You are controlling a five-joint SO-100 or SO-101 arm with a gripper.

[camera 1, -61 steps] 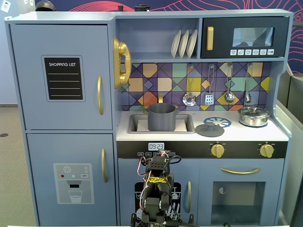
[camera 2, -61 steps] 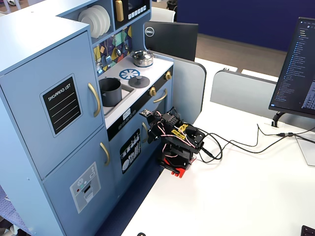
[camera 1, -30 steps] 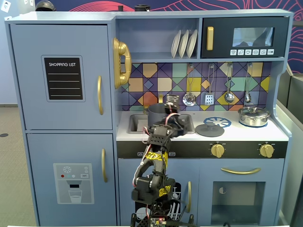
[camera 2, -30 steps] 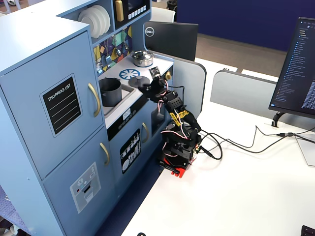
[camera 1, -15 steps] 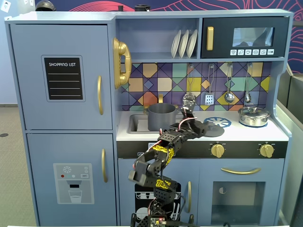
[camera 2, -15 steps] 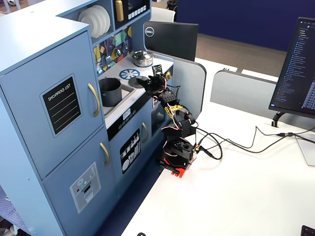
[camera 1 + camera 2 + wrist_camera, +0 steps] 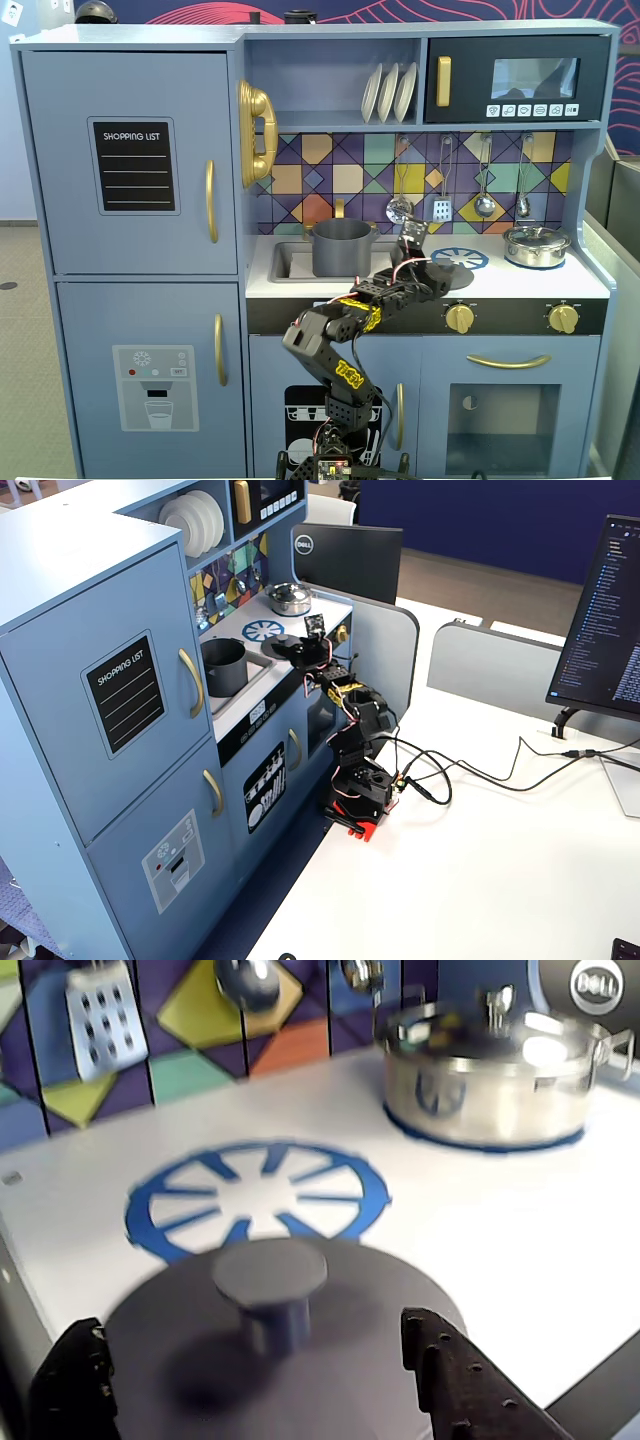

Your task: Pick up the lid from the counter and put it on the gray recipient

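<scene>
From my seat, one fixed view faces the toy kitchen head-on from well above surface (image 7: 520, 285) height, far enough back to take in the whole unit. The other fixed view stands high off to the side, looking down across the desk with the kitchen at 10 o'clock. My wrist view sits low and close over the surface (image 7: 480, 1230), aimed at the backsplash, pincer (image 7: 260, 1380) tips at 6 o'clock. All three share the blue burner (image 7: 459, 258) and silver pot (image 7: 536, 245).
</scene>
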